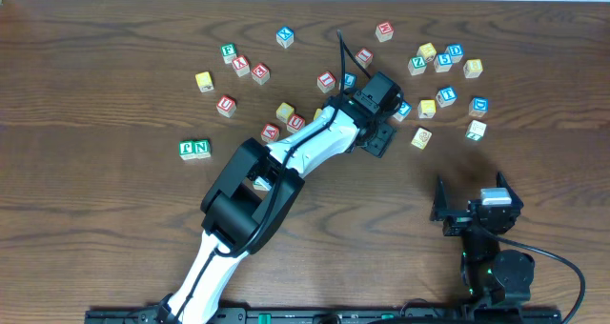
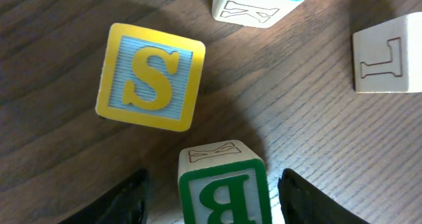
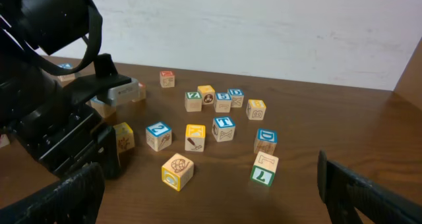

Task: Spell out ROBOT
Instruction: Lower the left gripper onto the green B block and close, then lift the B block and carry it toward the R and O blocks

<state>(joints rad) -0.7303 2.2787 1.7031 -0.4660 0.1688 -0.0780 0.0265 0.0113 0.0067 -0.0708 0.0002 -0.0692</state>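
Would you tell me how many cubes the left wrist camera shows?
4: yellow S cube upper left, green B cube bottom centre, blue-topped cube at top edge, L cube at right edge. More lie outside this view.

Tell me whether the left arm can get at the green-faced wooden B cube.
Probably yes: the left gripper straddles the green-faced wooden B cube with open jaws, a gap on each side; the yellow-edged wooden S cube stands apart.

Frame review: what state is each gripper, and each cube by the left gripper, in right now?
left gripper: open, jaws straddling the green B cube, a gap on either side.
right gripper: open wide, empty, apart from the cubes.
green B cube: on the table, B up, not gripped.
yellow S cube: on the table, S up, untouched.
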